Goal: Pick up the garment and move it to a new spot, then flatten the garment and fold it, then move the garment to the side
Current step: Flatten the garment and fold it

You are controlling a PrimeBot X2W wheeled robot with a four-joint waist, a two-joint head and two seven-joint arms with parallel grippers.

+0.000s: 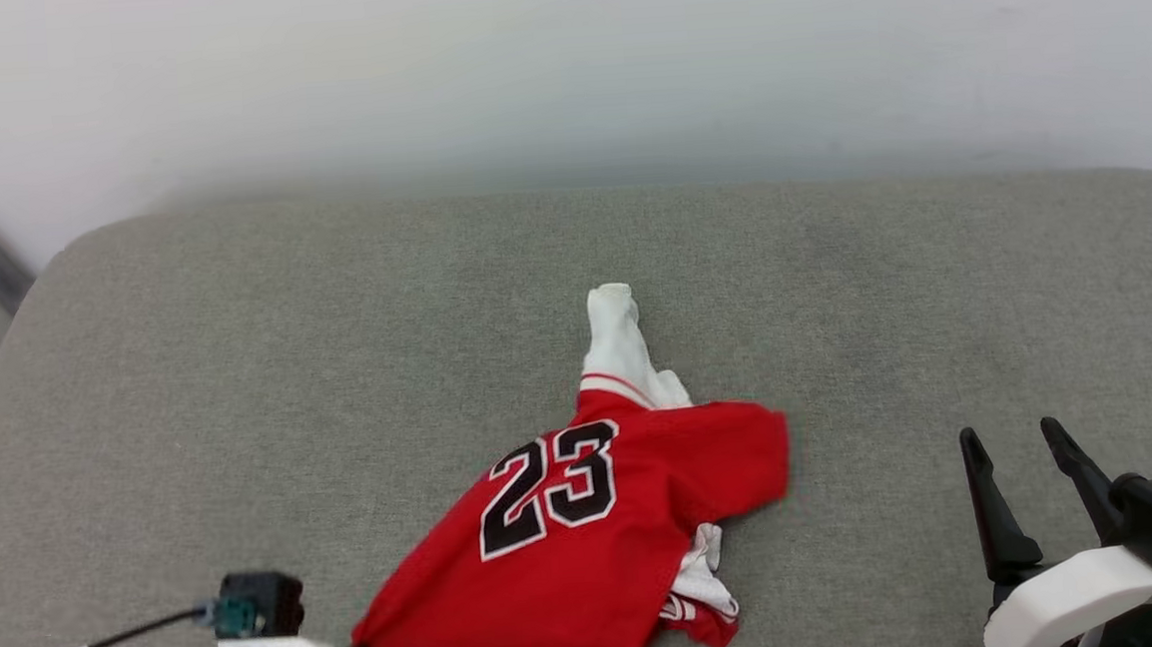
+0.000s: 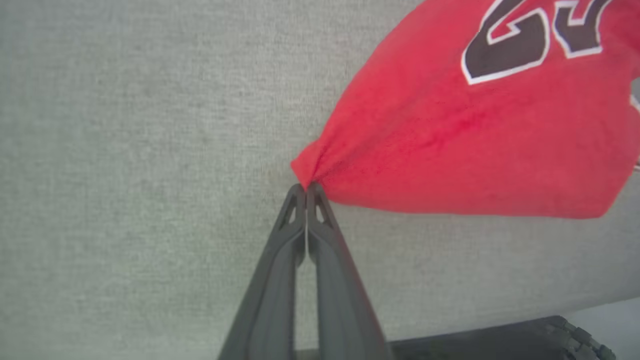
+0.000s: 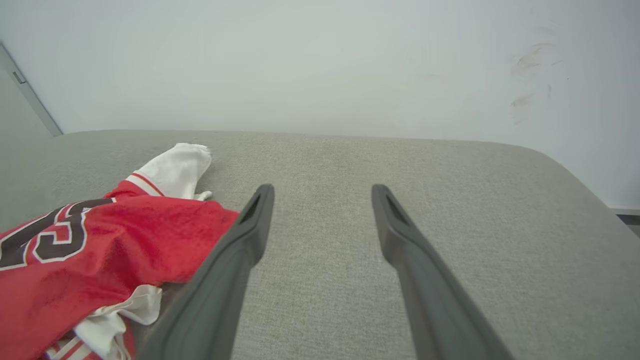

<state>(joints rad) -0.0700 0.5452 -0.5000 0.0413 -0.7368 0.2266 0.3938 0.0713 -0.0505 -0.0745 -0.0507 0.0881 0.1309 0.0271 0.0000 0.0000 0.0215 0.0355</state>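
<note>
The red shirt (image 1: 590, 553), its 23 facing up and one white sleeve pointing toward the wall (image 1: 560, 64), lies crumpled at the front middle of the grey cushion (image 1: 240, 384). Your left hand (image 2: 306, 189) is clamped on its near-left corner, while your right hand (image 1: 1009, 430) stands right of the shirt, fingers apart and holding nothing.

Left hand (image 2: 306, 187) was clamped tight on the garment (image 1: 590, 553) at its lower-left corner. Right hand (image 1: 1009, 429) hung well off the garment's right side, fingers spread wide.
</note>
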